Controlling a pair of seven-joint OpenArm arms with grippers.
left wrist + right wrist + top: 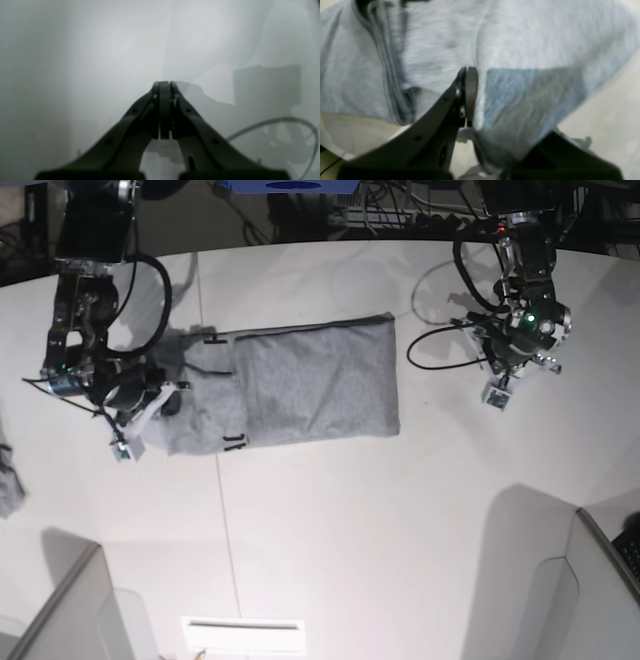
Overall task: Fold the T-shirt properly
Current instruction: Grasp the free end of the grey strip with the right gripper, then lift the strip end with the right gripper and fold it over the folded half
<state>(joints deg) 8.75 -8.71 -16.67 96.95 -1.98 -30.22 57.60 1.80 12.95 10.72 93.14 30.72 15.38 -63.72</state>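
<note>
We start at the right pincer (471, 96), whose jaws are pinching a layer of the T-shirt (300, 385); in the right wrist view, heather-grey knit drapes over one finger and hides it, while the other finger presses against the fold from the side. The cloth there looks soft and faintly ribbed, with a stitched hem or neckband running in dark parallel ridges nearby. Moving outward in the base view, this pincer sits at the end of the shirt nearest that arm, where the fabric is bunched and doubled. The rest of the garment lies flat on the white bench (350, 530) as a long, roughly rectangular band with fairly straight edges and a few small black marks showing at the folded seam. We judge that the sleeves and sides are already turned in, and that what remains is bringing the ends together lengthwise and smoothing the result. The left pincer (165, 110), dark plastic with its jaws pressed together on nothing, hangs over bare matte bench well apart from the shirt, beside a thin looping cable (287, 122).
</note>
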